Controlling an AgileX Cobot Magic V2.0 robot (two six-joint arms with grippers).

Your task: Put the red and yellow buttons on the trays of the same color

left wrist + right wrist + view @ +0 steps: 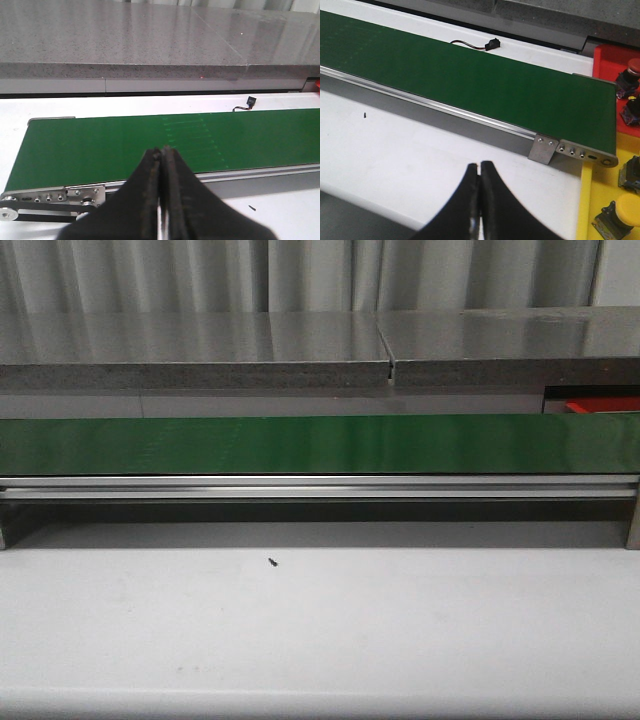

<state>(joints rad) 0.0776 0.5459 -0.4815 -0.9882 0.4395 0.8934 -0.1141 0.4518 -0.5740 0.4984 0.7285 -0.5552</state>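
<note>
My left gripper is shut and empty, held over the near edge of the green conveyor belt. My right gripper is shut and empty above the white table. In the right wrist view a red tray holds a red-capped button, with a second button at the frame edge. A yellow tray holds a yellow-capped button and another button cut off by the frame edge. The belt carries no buttons. Neither gripper shows in the front view; a sliver of the red tray shows there.
The belt runs across the front view on an aluminium rail. A grey stone counter stands behind it. A small black connector on a wire lies behind the belt. A tiny dark speck lies on the white table.
</note>
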